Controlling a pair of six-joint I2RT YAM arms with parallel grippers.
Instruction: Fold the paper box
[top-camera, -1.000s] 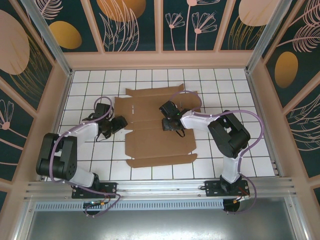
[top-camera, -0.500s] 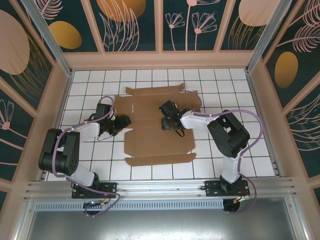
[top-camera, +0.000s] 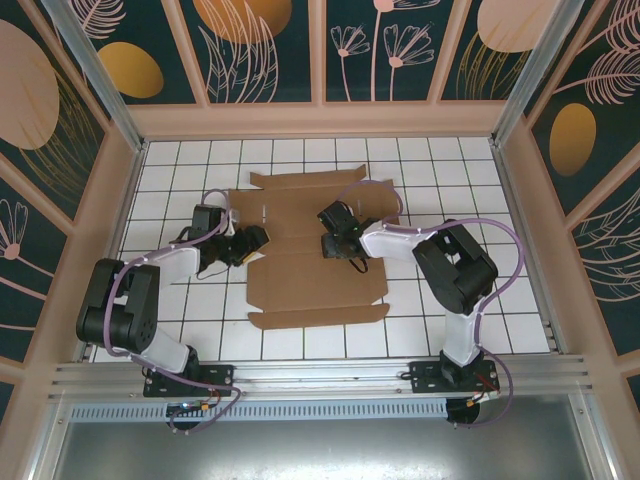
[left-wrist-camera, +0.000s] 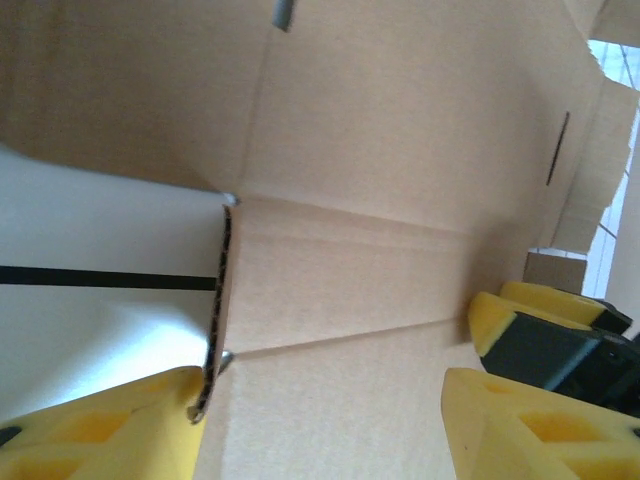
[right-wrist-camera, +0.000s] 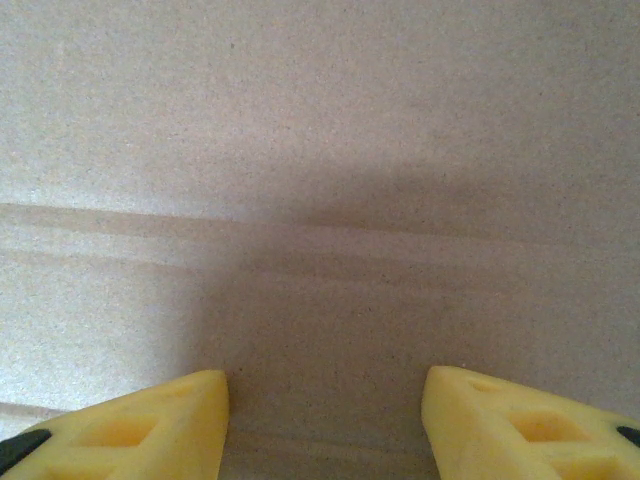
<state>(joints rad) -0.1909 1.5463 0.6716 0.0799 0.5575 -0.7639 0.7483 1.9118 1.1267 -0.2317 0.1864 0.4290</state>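
The paper box (top-camera: 315, 275) is a flat brown die-cut cardboard sheet lying in the middle of the tiled table. My left gripper (top-camera: 252, 243) stands open at the sheet's left edge. In the left wrist view the corrugated edge (left-wrist-camera: 215, 330) runs up beside my left-hand finger (left-wrist-camera: 100, 430), the other finger (left-wrist-camera: 540, 425) is over the cardboard (left-wrist-camera: 400, 150), and the sheet lies between them (left-wrist-camera: 320, 440). My right gripper (top-camera: 335, 237) is down on the sheet's middle, open (right-wrist-camera: 325, 420), with bare cardboard (right-wrist-camera: 320, 150) and its crease lines between the fingertips.
A yellow and black finger (left-wrist-camera: 545, 335) rests on the cardboard at the right of the left wrist view. White tiled table (top-camera: 180, 170) lies around the sheet. Wooden walls (top-camera: 320, 120) close in the table at the back and both sides.
My left gripper has moved right, up to the sheet's left edge. The sheet's near flap has shifted slightly up and left. The right gripper has stayed in place.
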